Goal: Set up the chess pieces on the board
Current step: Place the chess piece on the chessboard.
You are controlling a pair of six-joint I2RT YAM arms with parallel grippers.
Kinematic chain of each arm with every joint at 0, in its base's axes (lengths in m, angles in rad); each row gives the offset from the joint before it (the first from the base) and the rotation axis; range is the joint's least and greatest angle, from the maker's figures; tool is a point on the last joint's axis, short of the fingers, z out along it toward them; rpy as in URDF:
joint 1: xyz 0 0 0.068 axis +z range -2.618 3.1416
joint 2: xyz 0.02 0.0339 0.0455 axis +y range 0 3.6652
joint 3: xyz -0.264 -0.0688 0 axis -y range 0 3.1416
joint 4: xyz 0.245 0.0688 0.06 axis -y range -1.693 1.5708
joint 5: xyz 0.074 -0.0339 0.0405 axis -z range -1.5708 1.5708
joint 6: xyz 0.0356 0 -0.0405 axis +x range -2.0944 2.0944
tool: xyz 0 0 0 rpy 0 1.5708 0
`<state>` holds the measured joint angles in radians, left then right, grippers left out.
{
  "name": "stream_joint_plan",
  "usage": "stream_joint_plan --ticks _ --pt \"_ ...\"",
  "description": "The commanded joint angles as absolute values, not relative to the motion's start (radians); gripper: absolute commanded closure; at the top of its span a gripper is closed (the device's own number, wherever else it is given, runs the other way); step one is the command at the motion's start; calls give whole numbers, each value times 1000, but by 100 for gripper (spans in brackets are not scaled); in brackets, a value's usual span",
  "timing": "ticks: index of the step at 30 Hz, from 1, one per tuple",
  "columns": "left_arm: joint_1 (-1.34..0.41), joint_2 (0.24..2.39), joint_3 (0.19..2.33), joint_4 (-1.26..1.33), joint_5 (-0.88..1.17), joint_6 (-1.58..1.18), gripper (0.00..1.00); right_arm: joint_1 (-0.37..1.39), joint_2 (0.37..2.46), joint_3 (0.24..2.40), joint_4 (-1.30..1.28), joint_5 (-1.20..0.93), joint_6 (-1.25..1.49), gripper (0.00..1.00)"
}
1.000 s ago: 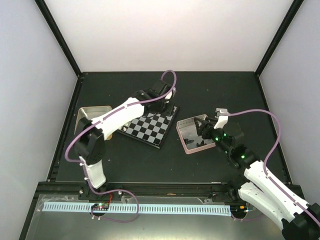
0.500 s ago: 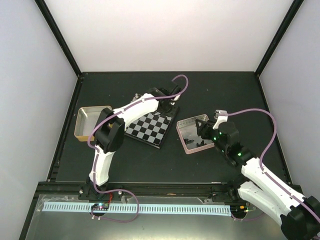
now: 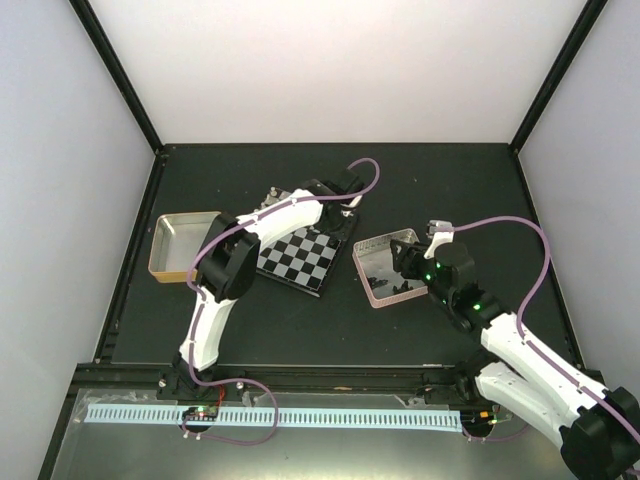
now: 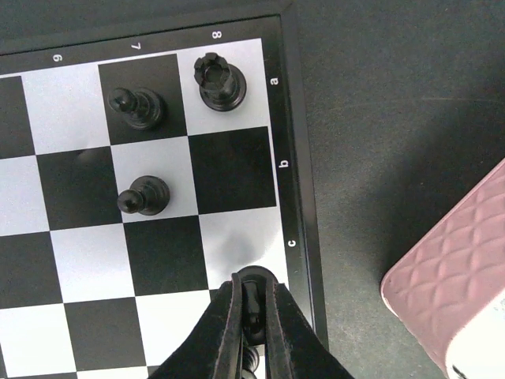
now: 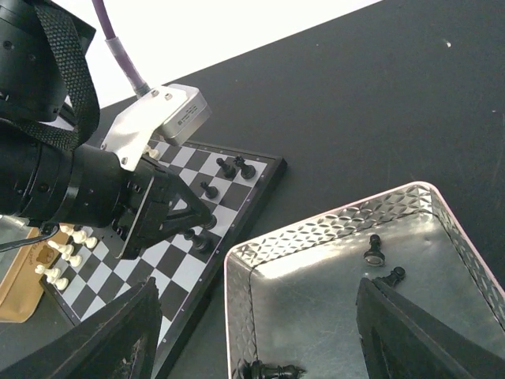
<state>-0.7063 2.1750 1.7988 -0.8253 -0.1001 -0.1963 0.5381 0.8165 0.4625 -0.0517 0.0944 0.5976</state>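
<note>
the left gripper [image 4: 251,298], at the bottom centre of the left wrist view, is clamped on a black chess piece [image 4: 252,278] over the board [image 4: 293,158] edge square by the c mark. if it lets go off-centre, the piece could topple onto the rim or towards the nearby pawn [image 4: 144,196]. the right gripper [image 5: 256,316] hangs spread wide above the pink-rimmed tin [image 5: 331,217].

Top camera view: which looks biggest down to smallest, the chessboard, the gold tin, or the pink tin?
1. chessboard
2. gold tin and pink tin look alike; both are partly hidden, so unranked.
</note>
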Motion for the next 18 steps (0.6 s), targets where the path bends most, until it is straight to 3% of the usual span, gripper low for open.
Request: stream_joint_plan --ticks 1,18 --pt "-702 2201 1850 -833 -118 -173 98 541 818 477 -57 98 597 32" --pt "-702 2245 1892 -830 -104 -162 95 541 816 483 -70 86 594 32"
